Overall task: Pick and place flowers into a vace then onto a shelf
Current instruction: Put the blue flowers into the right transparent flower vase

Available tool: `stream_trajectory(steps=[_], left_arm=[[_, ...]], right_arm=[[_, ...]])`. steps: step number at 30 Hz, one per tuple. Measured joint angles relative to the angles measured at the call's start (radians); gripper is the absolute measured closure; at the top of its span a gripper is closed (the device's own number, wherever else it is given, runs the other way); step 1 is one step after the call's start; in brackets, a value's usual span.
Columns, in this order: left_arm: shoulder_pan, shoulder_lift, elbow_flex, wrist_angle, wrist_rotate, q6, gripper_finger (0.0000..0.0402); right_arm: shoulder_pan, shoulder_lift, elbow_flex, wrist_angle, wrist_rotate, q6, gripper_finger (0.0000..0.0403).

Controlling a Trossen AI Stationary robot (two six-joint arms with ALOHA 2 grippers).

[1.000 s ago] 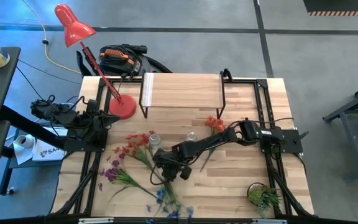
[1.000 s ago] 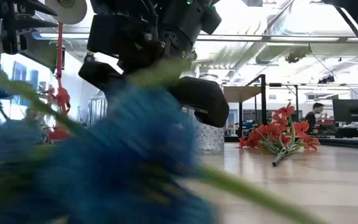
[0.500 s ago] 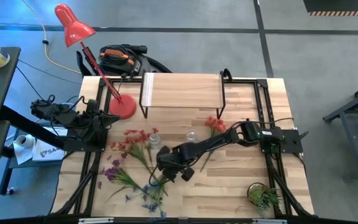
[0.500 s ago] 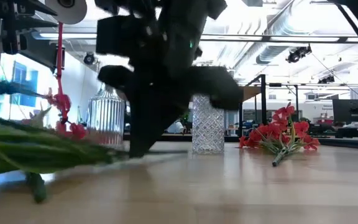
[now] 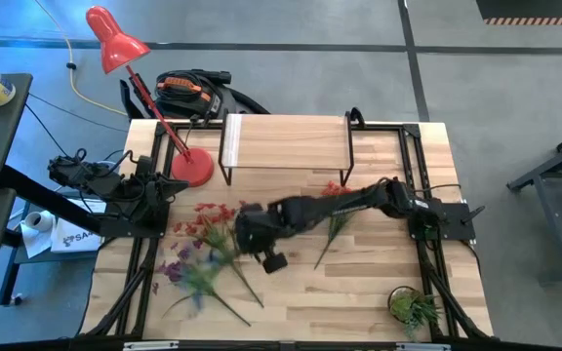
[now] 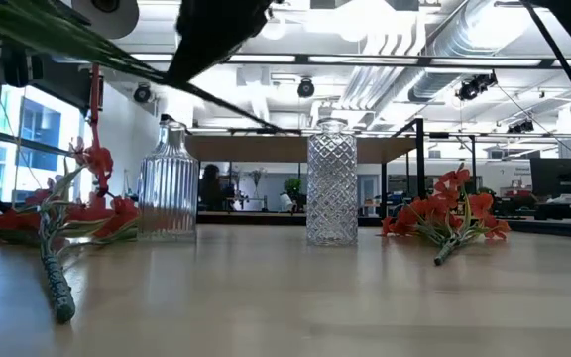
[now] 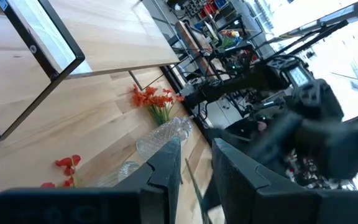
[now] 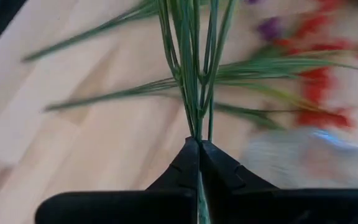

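Observation:
My right gripper (image 5: 242,238) hangs above the table's middle, shut on a blue flower spray (image 5: 201,275) whose green stems (image 8: 194,74) fan out beyond the fingers. Red flowers (image 5: 208,219) and purple ones (image 5: 174,268) lie on the table's left half, and orange flowers (image 6: 449,213) lie right of the vases. A ribbed glass vase (image 6: 170,183) and a diamond-cut glass vase (image 6: 332,183) stand upright on the table. The shelf (image 5: 286,141) stands at the far edge. My left gripper (image 7: 194,168) waits at the table's left edge, open by a narrow gap. My right gripper pinches the blue spray's bundle of thin green stems (image 8: 197,129) between its two fingers, at the stems' bare end. The fingers slant down from the table's right side, across the stems. The spray is lifted clear of the table, blossoms toward the near left.
A red desk lamp (image 5: 115,39) stands with its base (image 5: 191,168) at the far left of the table. A small leafy green plant (image 5: 413,307) sits at the near right corner. Bare wood lies between the vases and the near edge.
My right gripper has shut on the blue spray's stems, risen well above the table and rolled at the wrist, drifting toward the far left. The spray, which lay near the front edge, is now lifted clear of the table.

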Motion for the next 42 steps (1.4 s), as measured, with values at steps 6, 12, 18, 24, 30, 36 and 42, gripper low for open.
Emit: stream_trajectory(steps=[6, 12, 18, 24, 30, 36, 42], left_arm=[[0.000, 0.000, 0.000, -0.001, 0.028, 0.000, 0.0275], [0.000, 0.000, 0.000, 0.000, 0.035, 0.035, 0.0275], [0.000, 0.000, 0.000, 0.000, 0.039, 0.098, 0.0275], [0.000, 0.000, 0.000, 0.000, 0.079, 0.128, 0.0275], [0.000, 0.000, 0.000, -0.001, 0.099, 0.135, 0.0275], [0.000, 0.000, 0.000, 0.000, 0.099, 0.158, 0.0275], [0.000, 0.000, 0.000, 0.000, 0.099, 0.157, 0.0275]], right_arm=[[-0.086, -0.118, -0.001, 0.047, 0.098, 0.182, 0.0402], [-0.085, -0.253, -0.001, 0.073, 0.361, 0.345, 0.0403], [0.005, -0.325, 0.000, 0.025, 0.733, 0.593, 0.0403], [0.152, -0.324, -0.070, -0.122, 1.152, 1.069, 0.0403], [0.235, -0.324, -0.249, 0.173, 1.395, 1.069, 0.0403], [0.216, -0.324, -0.389, 0.309, 1.450, 1.040, 0.0403], [0.182, -0.327, -0.513, 0.317, 1.448, 1.040, 0.0403]])
